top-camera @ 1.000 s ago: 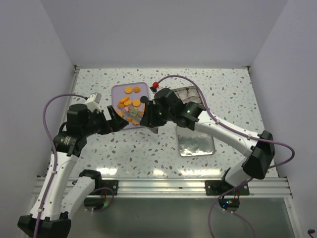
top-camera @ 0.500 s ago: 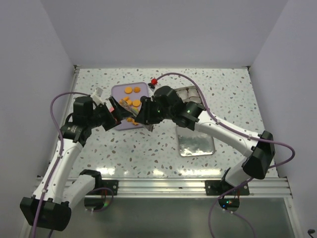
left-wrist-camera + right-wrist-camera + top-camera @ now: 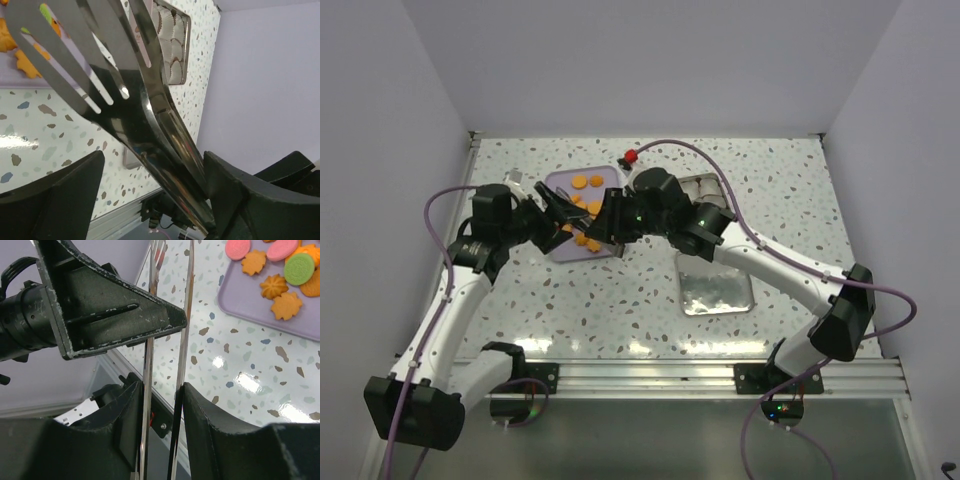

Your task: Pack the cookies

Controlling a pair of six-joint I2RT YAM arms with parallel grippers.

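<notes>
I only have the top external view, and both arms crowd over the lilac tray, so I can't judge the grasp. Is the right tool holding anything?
Observer: Yes. The right wrist view shows the right tool closed on metal tongs, their two thin blades running up between its fingers.
Operator: And the left tool?
Observer: Open. The left wrist view shows its fingers wide apart around the tongs' narrow shafts, with a gap beside one finger.
Operator: Any cookies hidden under the arms?
Observer: A green round cookie lies on the lilac tray next to pink cookies.
</notes>
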